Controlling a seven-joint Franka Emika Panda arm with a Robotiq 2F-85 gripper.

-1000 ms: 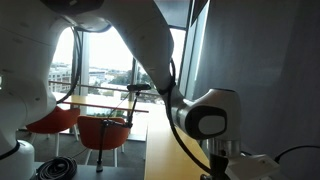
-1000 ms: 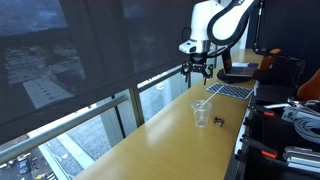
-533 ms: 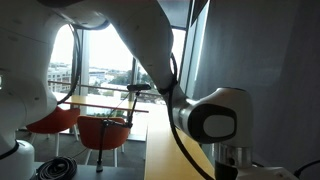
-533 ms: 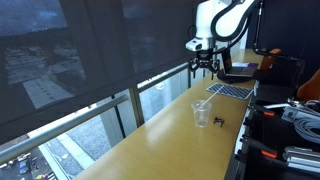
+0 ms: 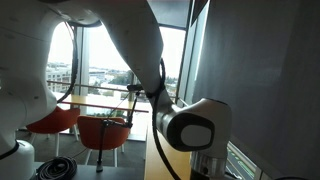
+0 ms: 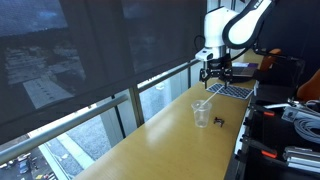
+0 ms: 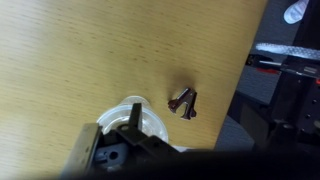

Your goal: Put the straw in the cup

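Observation:
A clear plastic cup (image 6: 202, 115) stands on the long wooden counter (image 6: 160, 135), and a pale straw (image 6: 205, 102) leans in it, its top sticking out over the rim. My gripper (image 6: 215, 74) hangs above and behind the cup, apart from it, with its fingers spread and nothing between them. In the wrist view the cup (image 7: 135, 117) lies at the bottom edge, partly hidden by my dark gripper (image 7: 120, 152). The straw cannot be made out there. In an exterior view my arm's wrist joint (image 5: 195, 130) blocks the counter.
A small dark metal clip (image 7: 184, 102) lies on the counter right beside the cup (image 6: 218, 121). A flat dark keyboard-like panel (image 6: 230, 90) lies behind it, with cables and gear (image 6: 290, 120) past the counter's edge. Orange chairs (image 5: 103, 130) stand in front of the window.
My gripper has moved to the right and a little lower, away from above the cup toward the dark panel. The cup and straw have not moved.

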